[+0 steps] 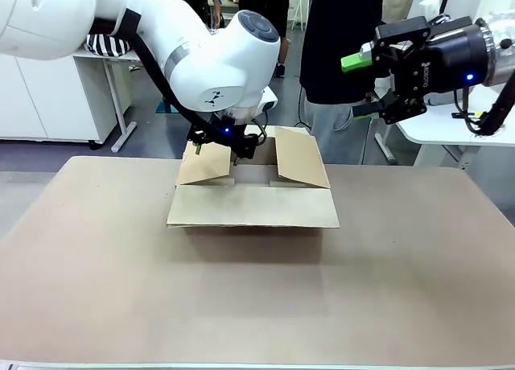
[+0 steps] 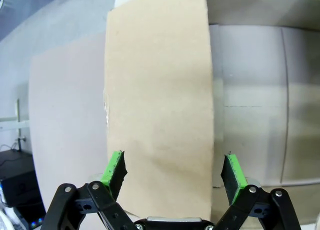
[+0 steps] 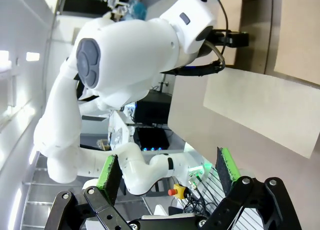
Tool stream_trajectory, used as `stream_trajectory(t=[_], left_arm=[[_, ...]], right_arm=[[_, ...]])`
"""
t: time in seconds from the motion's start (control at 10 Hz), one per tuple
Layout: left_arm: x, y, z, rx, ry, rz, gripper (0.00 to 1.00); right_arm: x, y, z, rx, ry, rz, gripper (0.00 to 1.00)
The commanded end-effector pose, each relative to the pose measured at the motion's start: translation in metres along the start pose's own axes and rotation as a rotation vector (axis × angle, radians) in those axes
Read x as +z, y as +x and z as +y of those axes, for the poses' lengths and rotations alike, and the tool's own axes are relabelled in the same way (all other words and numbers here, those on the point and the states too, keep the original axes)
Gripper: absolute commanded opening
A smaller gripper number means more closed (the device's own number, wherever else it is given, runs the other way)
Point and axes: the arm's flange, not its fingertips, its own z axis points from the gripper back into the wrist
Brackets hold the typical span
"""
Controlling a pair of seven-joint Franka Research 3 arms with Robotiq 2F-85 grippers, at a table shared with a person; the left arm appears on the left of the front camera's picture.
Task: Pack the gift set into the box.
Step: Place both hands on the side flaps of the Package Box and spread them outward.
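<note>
Blocking the box's far side on the table, the left arm half hides its own tool; the right gripper is spread, held high.
Left wrist: the left gripper is spread above a flap.
Right wrist: fingers apart, empty.

Right claw gapes wide; beyond, left arm over the box.

Box: plain brown corrugated cardboard. Tabletop under box: uniform dull tan. Left pincer: black links, bright green pads. Right pincer: black, green pads likewise. Left arm above box: glossy white.
</note>
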Motion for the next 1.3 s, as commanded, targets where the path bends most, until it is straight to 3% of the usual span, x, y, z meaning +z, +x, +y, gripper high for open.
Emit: stream_trajectory(t=[0.0,0.4,0.7,1.2], left_arm=[[-0.007,-0.003,0.002,0.009,0.025,0.020,1.00],[0.012,-0.010,0.021,0.050,0.136,-0.061,1.00],[0.038,-0.011,0.043,0.092,0.110,-0.112,1.00],[0.024,-0.009,0.105,0.191,0.041,-0.037,1.00]], right_arm=[[-0.004,0.001,-0.001,0.027,0.031,-0.011,1.00],[-0.004,0.001,-0.001,0.027,0.031,-0.011,1.00],[-0.004,0.001,-0.001,0.027,0.031,-0.011,1.00],[-0.004,0.001,-0.001,0.027,0.031,-0.011,1.00]])
